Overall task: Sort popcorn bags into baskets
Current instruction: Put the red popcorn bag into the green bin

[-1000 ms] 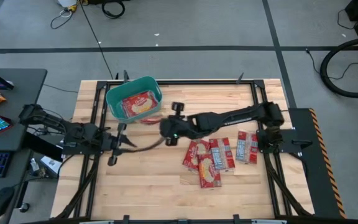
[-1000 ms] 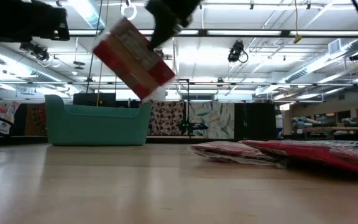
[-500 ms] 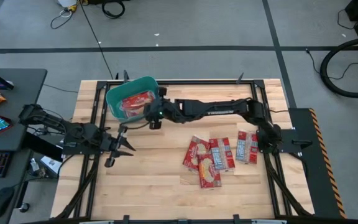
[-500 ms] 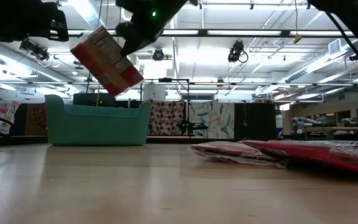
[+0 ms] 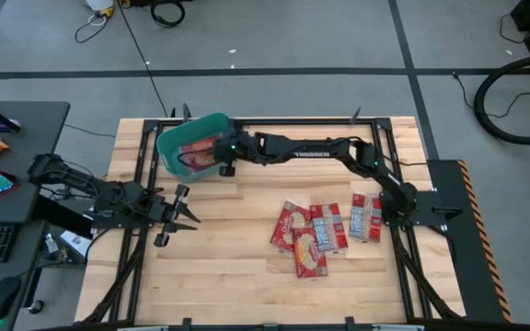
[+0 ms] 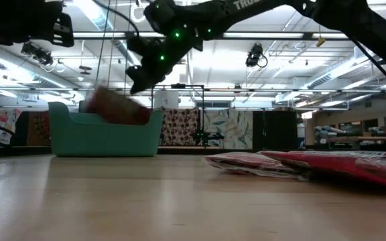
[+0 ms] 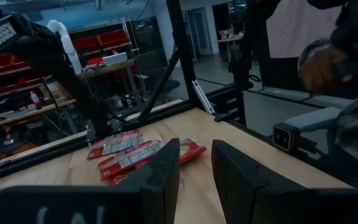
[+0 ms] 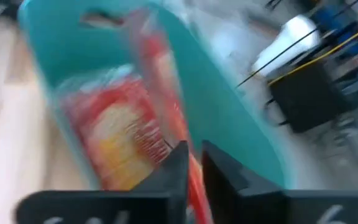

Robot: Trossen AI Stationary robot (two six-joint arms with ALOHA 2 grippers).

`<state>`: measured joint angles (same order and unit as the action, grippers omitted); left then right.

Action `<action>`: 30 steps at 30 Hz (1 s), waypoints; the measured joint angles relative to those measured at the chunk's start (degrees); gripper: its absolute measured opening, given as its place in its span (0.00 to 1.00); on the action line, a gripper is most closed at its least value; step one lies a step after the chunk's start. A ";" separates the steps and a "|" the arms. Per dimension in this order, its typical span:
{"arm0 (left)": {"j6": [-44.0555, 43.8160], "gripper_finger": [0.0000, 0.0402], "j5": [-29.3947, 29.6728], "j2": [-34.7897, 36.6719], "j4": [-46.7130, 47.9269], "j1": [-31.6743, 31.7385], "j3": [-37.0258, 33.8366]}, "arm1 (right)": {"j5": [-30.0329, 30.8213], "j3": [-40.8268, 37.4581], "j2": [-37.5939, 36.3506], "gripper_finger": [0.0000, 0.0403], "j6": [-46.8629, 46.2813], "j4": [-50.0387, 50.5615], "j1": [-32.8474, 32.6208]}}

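The red popcorn bag (image 6: 116, 108) in play sits just below the right gripper (image 5: 225, 161), blurred, at the near rim of the teal basket (image 5: 168, 147) and partly inside it. In the right wrist view it (image 8: 160, 81) stands on edge, its long axis running away from the two dark fingers along the tub's length, over another bag (image 8: 120, 134) lying flat on the basket floor. The right jaws show only a narrow gap, and the bag's lower edge seems to run down between them; whether they grip it or have let it go, I cannot tell. From the low view it looks dropped or dropping, which would put this step at the release.

The remaining popcorn bags (image 5: 320, 230) lie flat in a loose cluster on the worktop (image 5: 237, 276), well apart from the basket, on the right arm's own side and near its base. Most lie with their long axes running from the front of the worktop to the back.

The left gripper (image 5: 178, 213) waits well above the worktop in front of the basket, jaws partly open and holding nothing. The right arm is the nearer one to the cluster, so the next pick will likely fall to it, with a swing back across the worktop.
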<state>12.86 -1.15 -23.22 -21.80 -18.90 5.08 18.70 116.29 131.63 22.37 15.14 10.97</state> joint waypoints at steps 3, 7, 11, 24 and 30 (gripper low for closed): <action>0.00 0.24 0.00 0.00 0.37 0.00 0.00 | -0.96 0.00 0.50 0.24 -2.69 4.83 0.05; 0.17 0.24 0.00 0.00 0.43 0.04 0.00 | -0.36 -0.02 -0.47 0.36 -4.49 8.87 -1.42; 0.20 0.24 0.23 0.00 0.43 0.03 0.00 | 0.75 -0.02 -3.44 0.43 -5.54 11.99 -3.52; 0.17 0.24 4.11 0.00 1.13 0.02 0.00 | 8.25 0.02 -11.54 0.43 -20.51 35.92 -12.39; -0.24 0.24 4.11 0.00 1.13 0.02 0.00 | 8.16 -0.81 -11.52 0.43 -32.61 53.17 -14.72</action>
<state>12.62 2.96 -23.22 -20.67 -18.87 5.08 26.85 115.48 120.11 -10.25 68.32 -3.75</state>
